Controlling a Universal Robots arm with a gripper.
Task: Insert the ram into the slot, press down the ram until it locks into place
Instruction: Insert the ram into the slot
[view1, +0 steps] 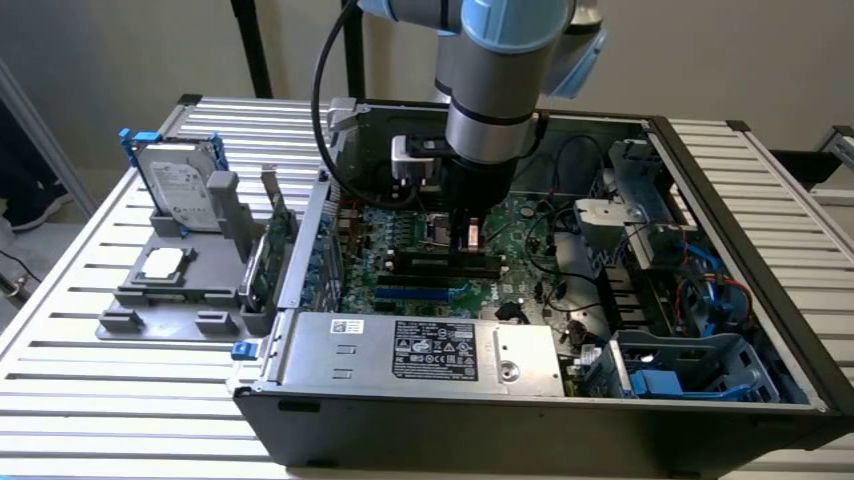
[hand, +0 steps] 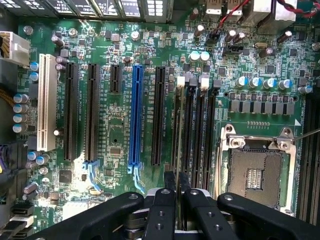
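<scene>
- At the exterior view's left, a grey fixture (view1: 160, 290) stood on the slatted table (view1: 80, 400), well apart from the work. It held a hard drive (view1: 176, 185) upright in a blue bracket and a pale square chip (view1: 163, 263) lying flat in a recess.
- Just right of the fixture, an open computer case (view1: 747, 300) held the green motherboard (hand: 115, 130). A power supply (view1: 414, 350) lay along the case's near wall.
- On the board, a white slot (hand: 46, 102), black expansion slots (hand: 71, 110) and a blue slot (hand: 135, 117) lay parallel, on the near side of the memory sockets.
- At the case's middle, the arm (view1: 501, 90) reached straight down. The gripper (hand: 175, 181) was clenched on the ram (hand: 177, 135), which stood on edge along the slot (hand: 181, 115), the memory socket nearest the blue slot. Whether the ram was fully seated could not be told.
- On the far side of the memory sockets lay the square silver processor socket (hand: 255, 175).
- At the exterior view's right, black cables (view1: 561, 270) and a blue drive bay (view1: 681, 370) occupied the case's right end, apart from the gripper.
</scene>
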